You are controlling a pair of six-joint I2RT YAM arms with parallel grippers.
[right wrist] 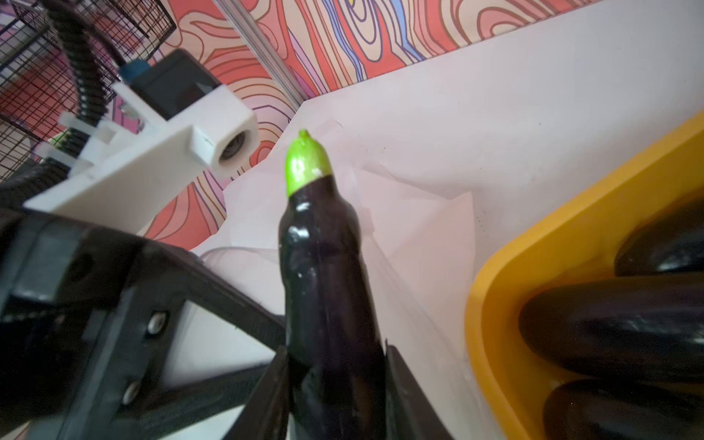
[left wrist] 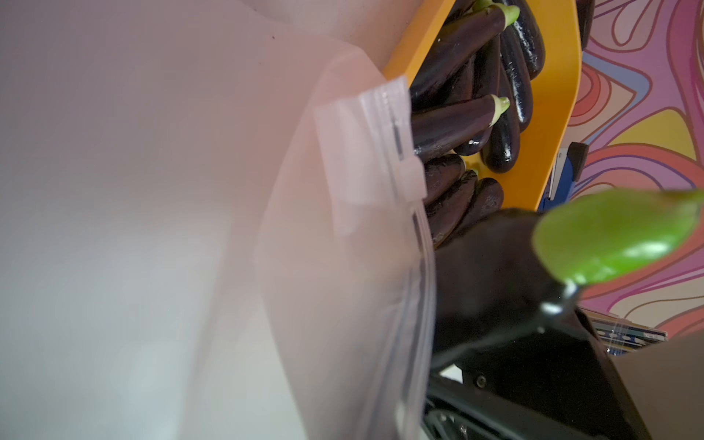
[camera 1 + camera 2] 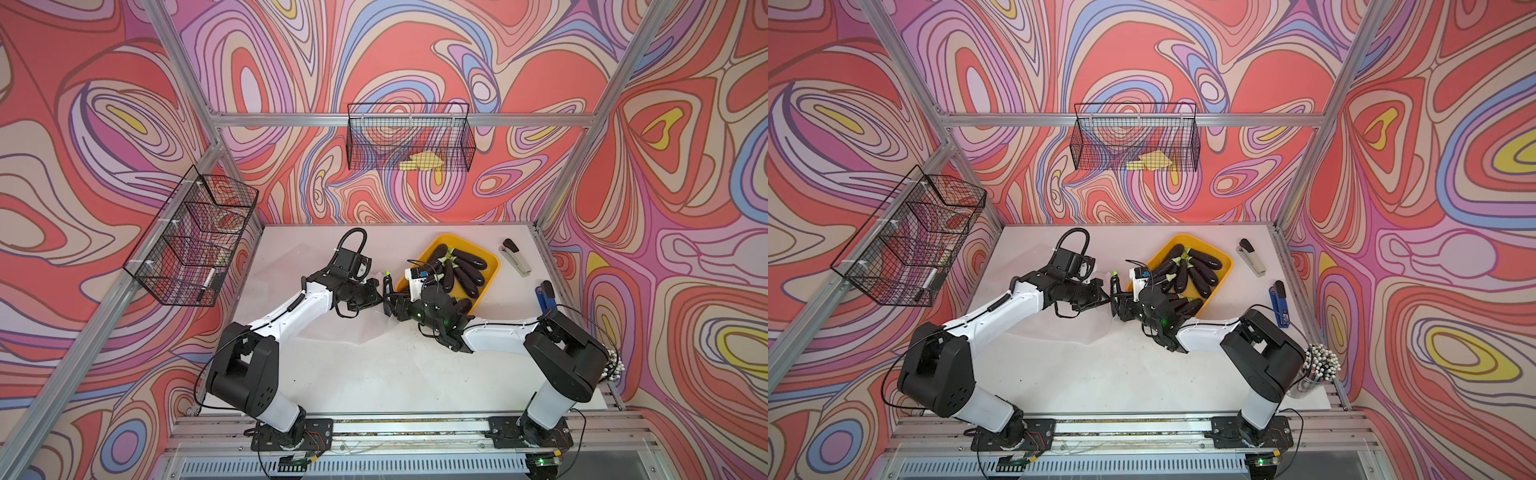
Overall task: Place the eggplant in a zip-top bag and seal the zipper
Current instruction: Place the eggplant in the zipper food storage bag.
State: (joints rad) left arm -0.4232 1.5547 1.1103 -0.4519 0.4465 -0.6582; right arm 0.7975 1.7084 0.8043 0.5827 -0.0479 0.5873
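Far left wall: black wire basket [image 3: 191, 237] w/ dividers. Next, over mid white table [image 3: 374, 382], left hand [image 3: 377, 296]: pressed together, pinching rim of clear zip-top plastic bag [image 2: 343, 266]. Bag's mouth end lifted, zipper strip standing on edge in left wrist view; rest of bag crumpled on table toward left arm. Just right of that, long dark-purple eggplant w/ green stem cap [image 1: 324, 285]: in air, not inside bag, just beside its mouth, green cap pointing away from right hand [image 1: 337, 381] and out over the plastic. Right hand: partly spread, clamped on eggplant's lower body, one finger each side. Both hands almost touching in both top views. Further right, yellow plastic tray [image 3: 492, 266] on table w/ heap of more dark eggplants [image 3: 469, 261], some w/ green caps showing. Beyond tray, grey-and-black stapler [image 3: 515, 257], then blue stapler [image 3: 545, 296] nearer right arm, both flat on table, apart from tray. Far right table edge: clear cup [image 3: 1308, 386] packed w/ white-tipped pens or pencils, can't tell which.
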